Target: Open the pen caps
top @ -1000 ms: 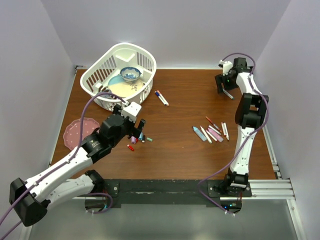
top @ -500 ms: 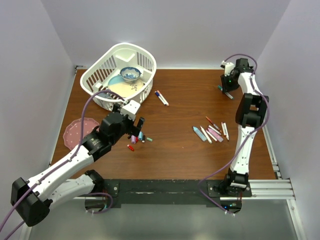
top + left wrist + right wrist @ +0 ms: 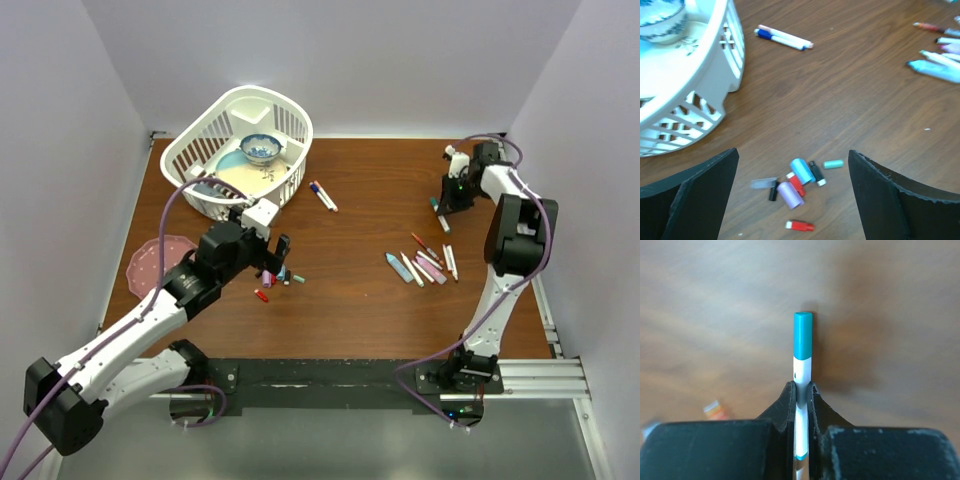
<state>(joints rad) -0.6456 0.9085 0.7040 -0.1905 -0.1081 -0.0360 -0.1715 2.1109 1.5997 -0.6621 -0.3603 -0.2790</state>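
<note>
Several caps already lie loose in a small heap on the desk under my left hand, which hangs spread and empty. A row of pens lies well apart to the right, so I judge the job well along but unfinished. My right hand is clenched on a white pen toward the far right of the desk, its teal cap on and pointing away from me; that one, and perhaps the two pens beside the basket, are left to open.
</note>
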